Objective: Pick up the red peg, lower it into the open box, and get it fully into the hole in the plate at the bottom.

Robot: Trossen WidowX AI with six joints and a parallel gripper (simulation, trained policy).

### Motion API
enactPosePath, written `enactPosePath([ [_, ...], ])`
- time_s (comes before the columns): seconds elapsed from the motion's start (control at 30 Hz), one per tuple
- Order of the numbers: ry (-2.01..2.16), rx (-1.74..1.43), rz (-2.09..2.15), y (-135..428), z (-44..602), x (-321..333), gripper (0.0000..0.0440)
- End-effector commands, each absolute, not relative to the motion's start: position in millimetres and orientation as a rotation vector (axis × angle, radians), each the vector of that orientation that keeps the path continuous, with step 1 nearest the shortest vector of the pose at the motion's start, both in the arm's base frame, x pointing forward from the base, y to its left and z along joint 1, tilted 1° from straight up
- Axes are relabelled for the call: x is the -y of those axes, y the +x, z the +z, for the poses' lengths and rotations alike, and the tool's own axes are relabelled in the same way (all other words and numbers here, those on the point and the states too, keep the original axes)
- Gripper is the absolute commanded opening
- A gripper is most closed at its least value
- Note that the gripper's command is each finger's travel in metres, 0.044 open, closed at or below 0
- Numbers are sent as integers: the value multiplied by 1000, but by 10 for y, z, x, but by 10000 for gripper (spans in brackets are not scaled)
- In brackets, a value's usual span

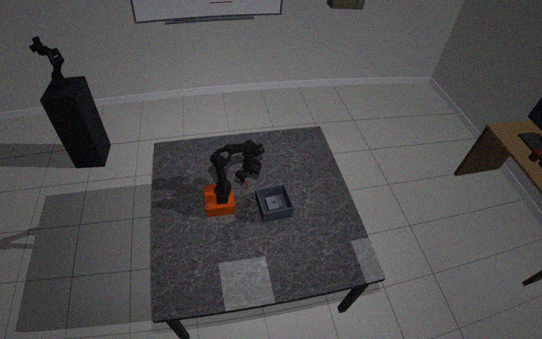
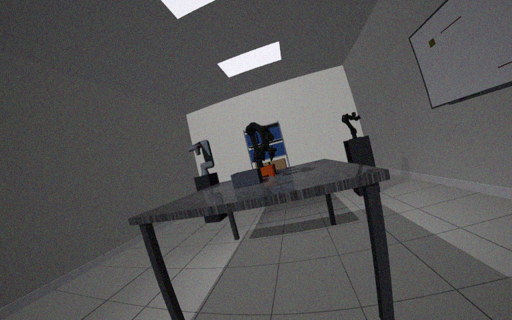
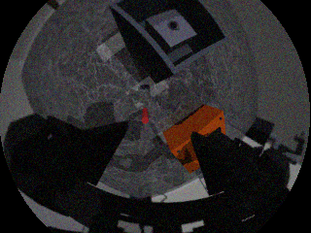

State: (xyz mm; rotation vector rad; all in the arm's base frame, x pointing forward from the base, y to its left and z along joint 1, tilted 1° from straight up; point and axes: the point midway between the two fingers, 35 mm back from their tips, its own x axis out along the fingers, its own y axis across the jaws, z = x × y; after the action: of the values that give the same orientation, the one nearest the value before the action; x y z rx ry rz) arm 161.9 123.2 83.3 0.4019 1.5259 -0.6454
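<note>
On the right of the top view, part of a wooden side table [image 1: 477,153] can be seen, with dark objects set on it. A black pedestal [image 1: 73,116] [image 2: 359,151] is topped by a second, dark arm [image 1: 56,58] [image 2: 351,122]. In the exterior view, a grey arm [image 2: 207,155] is carried by another dark stand [image 2: 202,181]. Blue bins [image 2: 278,149] are held on a shelf unit [image 2: 284,145] by the far wall. A whiteboard [image 1: 207,8] [image 2: 468,56] is mounted on a wall, and two bright panels [image 2: 251,59] are set in the ceiling.
</note>
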Motion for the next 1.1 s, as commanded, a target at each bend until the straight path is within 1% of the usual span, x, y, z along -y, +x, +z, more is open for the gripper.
enactPosePath([
  [0.0, 396, -1546, -678, 1600, 690, -1251, 440],
  [0.73, 418, -1516, -698, 1690, -127, -1337, 436],
  [0.8, 415, -1516, -698, 1687, -186, -1329, 413],
  [0.83, 413, -1518, -699, 1683, -216, -1326, 392],
  [1.07, 397, -1533, -723, 1631, -399, -1283, 209],
])
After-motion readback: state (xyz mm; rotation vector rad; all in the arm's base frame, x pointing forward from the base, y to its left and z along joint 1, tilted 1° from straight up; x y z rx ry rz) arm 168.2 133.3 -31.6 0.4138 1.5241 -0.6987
